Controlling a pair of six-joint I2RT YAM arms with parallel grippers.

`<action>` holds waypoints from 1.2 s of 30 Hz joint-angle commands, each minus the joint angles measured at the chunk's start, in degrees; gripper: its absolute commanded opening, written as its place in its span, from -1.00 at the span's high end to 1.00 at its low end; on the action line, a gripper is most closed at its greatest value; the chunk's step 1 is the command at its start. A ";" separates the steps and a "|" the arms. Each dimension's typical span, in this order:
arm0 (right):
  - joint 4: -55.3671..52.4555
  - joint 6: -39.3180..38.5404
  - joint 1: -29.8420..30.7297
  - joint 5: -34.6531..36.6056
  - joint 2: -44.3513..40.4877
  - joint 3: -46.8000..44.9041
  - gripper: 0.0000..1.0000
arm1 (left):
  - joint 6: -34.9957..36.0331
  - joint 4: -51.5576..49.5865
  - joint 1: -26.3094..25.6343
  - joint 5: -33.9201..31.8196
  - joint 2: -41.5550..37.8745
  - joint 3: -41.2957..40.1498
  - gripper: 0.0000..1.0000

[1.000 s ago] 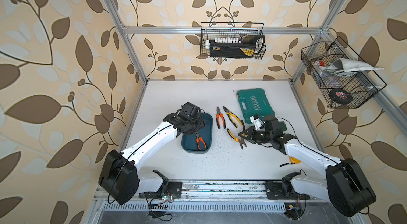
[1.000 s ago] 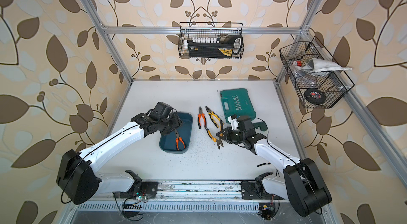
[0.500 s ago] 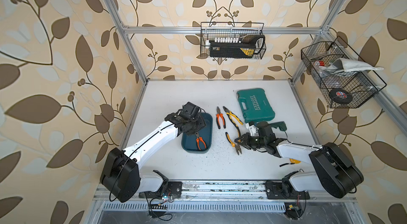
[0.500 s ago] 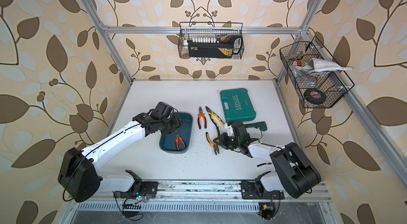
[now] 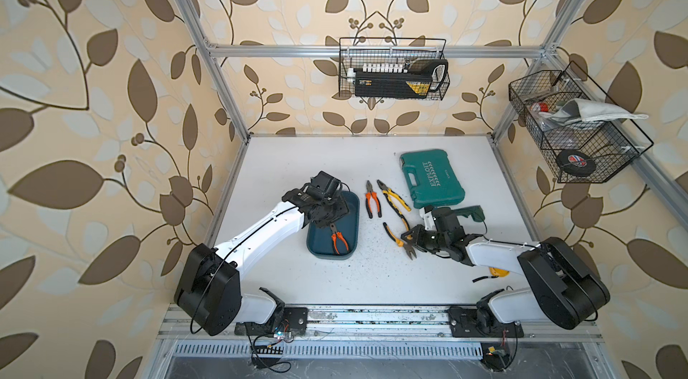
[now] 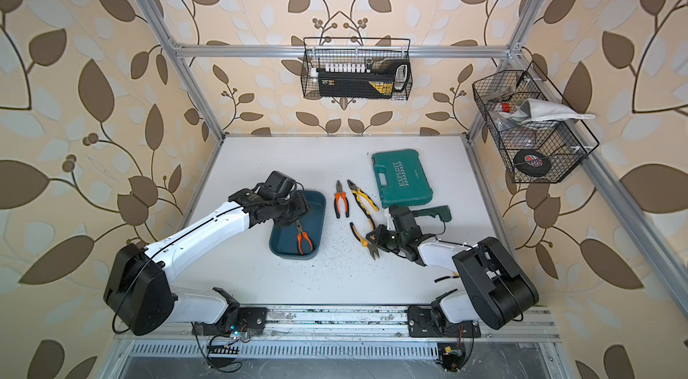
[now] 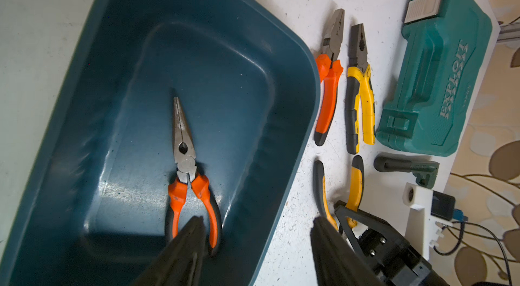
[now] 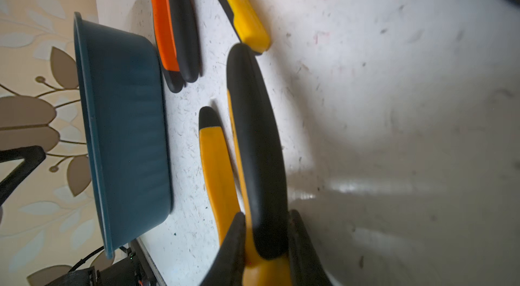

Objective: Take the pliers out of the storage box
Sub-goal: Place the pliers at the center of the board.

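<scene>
The left tool (image 7: 256, 242) hangs open over the dark blue-teal storage box (image 5: 352, 215), its fingers (image 7: 183, 251) spread wide and holding nothing. The orange-handled long-nose pliers (image 7: 184, 155) lie flat on the floor of the box, the only pair in it. Three pairs are out on the white desk (image 5: 298, 284) beside the box. The orange-handled combination pliers (image 5: 372, 198) and the yellow-handled combination pliers (image 5: 394, 197) lie side by side near the green EXPLOIT case (image 5: 432, 178). The right tool (image 8: 267, 242) is closed on one handle of the spread yellow-handled pliers (image 8: 256, 144), whose other handle angles toward the box.
</scene>
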 commanded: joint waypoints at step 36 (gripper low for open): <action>-13.38 -1.31 -0.18 10.10 -3.10 2.16 -0.15 | 1.45 -0.38 0.34 0.44 -1.05 0.00 -0.27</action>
